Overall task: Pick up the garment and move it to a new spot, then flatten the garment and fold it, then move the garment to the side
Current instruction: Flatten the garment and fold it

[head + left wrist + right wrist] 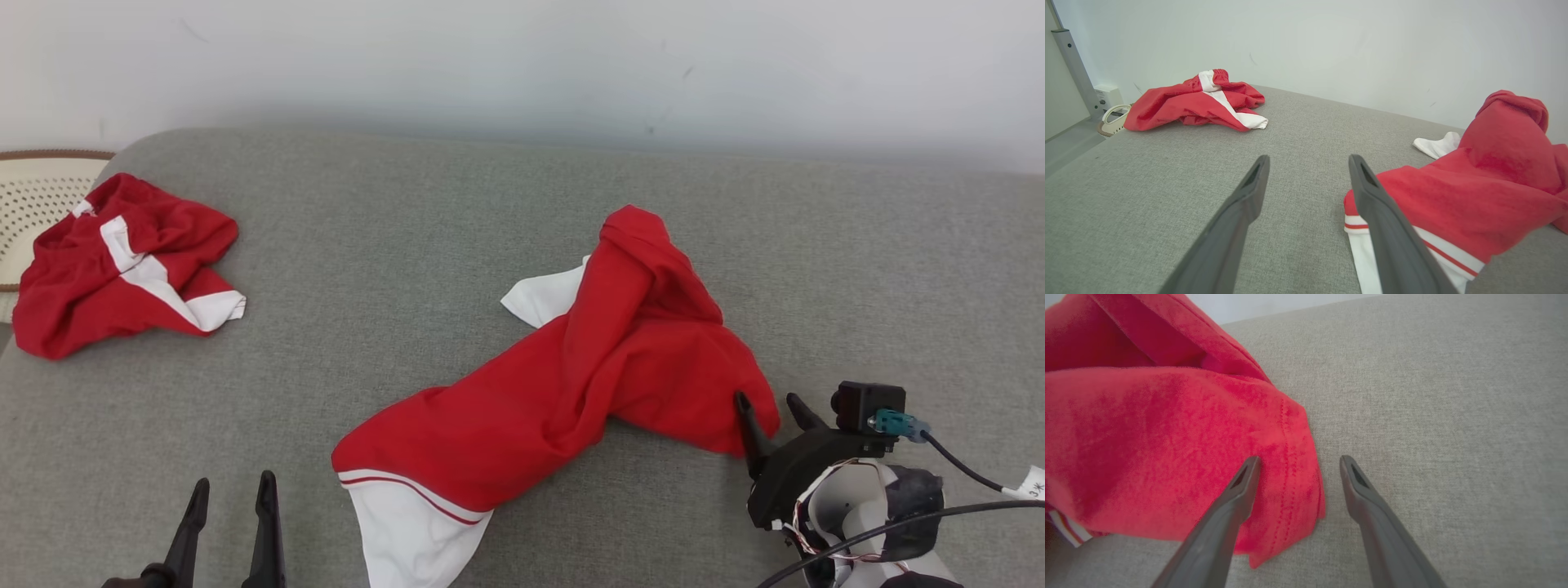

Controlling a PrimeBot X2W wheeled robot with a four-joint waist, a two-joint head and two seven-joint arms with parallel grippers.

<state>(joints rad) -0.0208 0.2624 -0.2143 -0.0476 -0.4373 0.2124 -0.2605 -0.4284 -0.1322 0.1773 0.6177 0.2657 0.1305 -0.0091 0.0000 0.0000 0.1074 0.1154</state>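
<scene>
1. The garment (pixel 571 384), red with white trim, lies crumpled in a long diagonal heap in the middle of the grey fabric surface (pixel 408 245).
2. Its near end is a white band with a thin red stripe, reaching the head view's lower edge. Its far end rises in a bunched red peak, with a white flap lying flat beside it.
3. The right gripper (pixel 767 400) sits at the garment's right-hand edge, its two fingers spread apart and holding nothing.
4. In the right wrist view, that gripper (pixel 1300 459) straddles the stitched hem of the garment (pixel 1147 437). The finger at that view's left is over red cloth and the other is over bare grey fabric. Whether either finger touches the cloth cannot be told.
5. The left gripper (pixel 233 482) is at the lower left of the head view, fingers apart and empty, just beside the garment's white-banded end.
6. In the left wrist view, the left gripper (pixel 1309 159) points across bare grey fabric, with the garment (pixel 1474 192) to the right of its fingers.
7. A second red-and-white garment (pixel 122 269) lies bunched at the far left of the surface, well apart from the first.
8. Behind it, a pale perforated basket (pixel 41 196) stands at the surface's edge.
9. A plain pale wall (pixel 522 65) runs behind the surface.
</scene>
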